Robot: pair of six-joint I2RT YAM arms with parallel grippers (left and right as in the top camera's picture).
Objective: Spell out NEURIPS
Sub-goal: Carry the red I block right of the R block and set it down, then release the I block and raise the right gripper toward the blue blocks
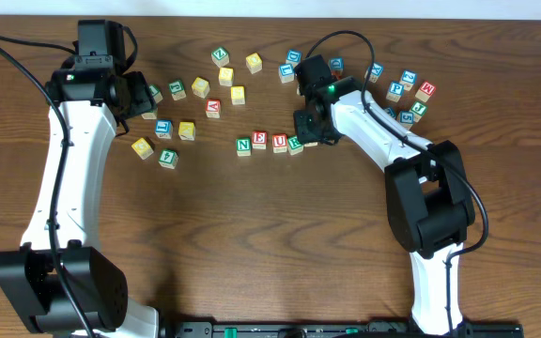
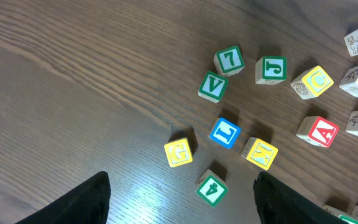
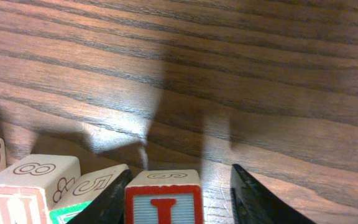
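Right gripper [image 3: 179,180] straddling a wooden cube block with a red letter in a red frame [image 3: 164,199].
Jaws partly open, not clamped: a gap shows at one finger. The block stands on the brown wood-grain table [image 1: 252,235], just beside the green-framed end of the N-E-U block row [image 1: 260,141]. Left gripper [image 2: 180,200] spread wide, empty, above scattered blocks.

A dark brown table [image 1: 252,235] with strong wood grain fills the view. A pale strip [image 1: 364,6] runs along its far edge. Soft glare [image 3: 120,134] brightens patches of wood between shadows.
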